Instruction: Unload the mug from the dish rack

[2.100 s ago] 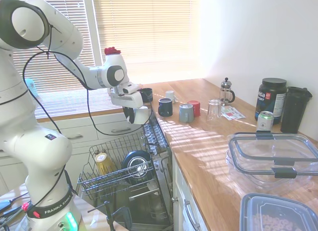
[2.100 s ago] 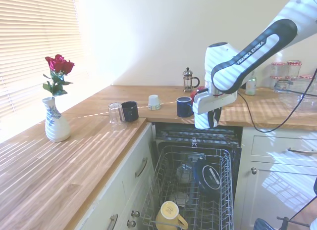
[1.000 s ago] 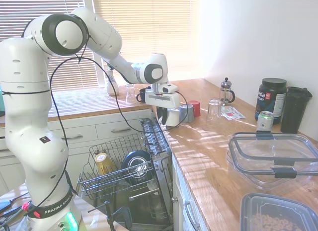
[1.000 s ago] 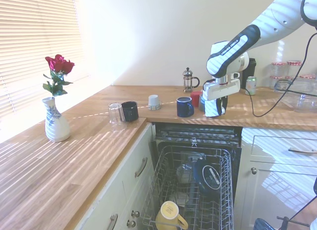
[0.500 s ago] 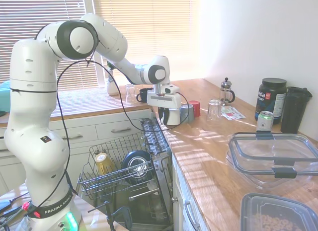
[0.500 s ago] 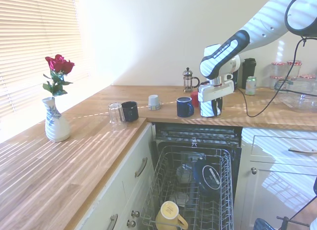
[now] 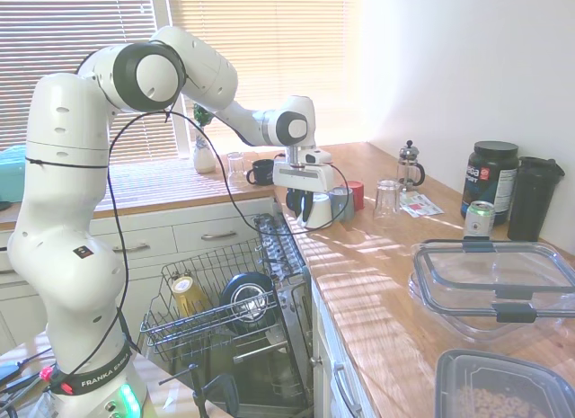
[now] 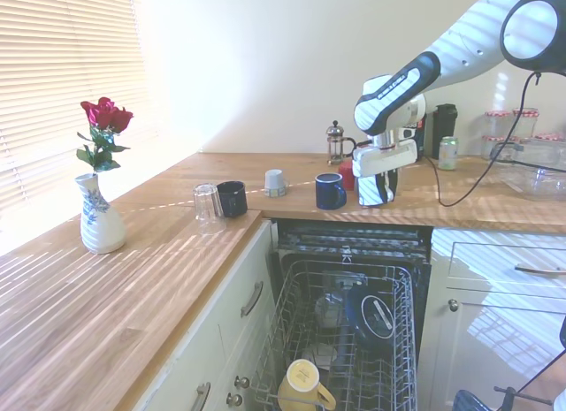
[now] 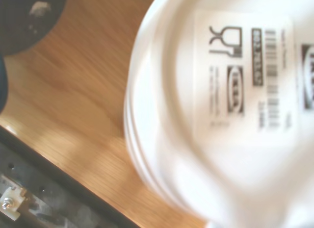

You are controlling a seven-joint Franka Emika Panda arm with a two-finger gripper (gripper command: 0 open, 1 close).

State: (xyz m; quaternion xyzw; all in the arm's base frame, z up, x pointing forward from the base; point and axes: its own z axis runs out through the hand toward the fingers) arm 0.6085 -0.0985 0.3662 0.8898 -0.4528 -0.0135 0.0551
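The white mug [image 7: 318, 211] hangs upside down in my gripper [image 7: 306, 202], which is shut on it, over the counter top, set back from the open dishwasher. In the second exterior view the mug [image 8: 372, 191] is beside the navy mug [image 8: 330, 191], at or just above the wooden counter; I cannot tell whether it touches. The wrist view is filled by the mug's [image 9: 230, 105] labelled base, with counter wood beside it. The dish rack [image 7: 212, 323] [image 8: 288, 302] is pulled out below and holds a yellow mug [image 8: 301, 384] and a dark bowl [image 8: 372, 314].
Behind the gripper stand a grey-blue mug [image 7: 340, 203], a red mug [image 7: 356, 195], an upturned glass [image 7: 386, 200] and a French press [image 7: 410, 164]. Further along are a small white cup [image 8: 275, 183], a dark mug [image 8: 232, 199] and a glass [image 8: 206, 203]. Plastic containers [image 7: 492, 292] sit nearer.
The gripper has carried the white mug from above the rack across to the counter and lowered it beside the navy mug. The rack's contents have not moved.
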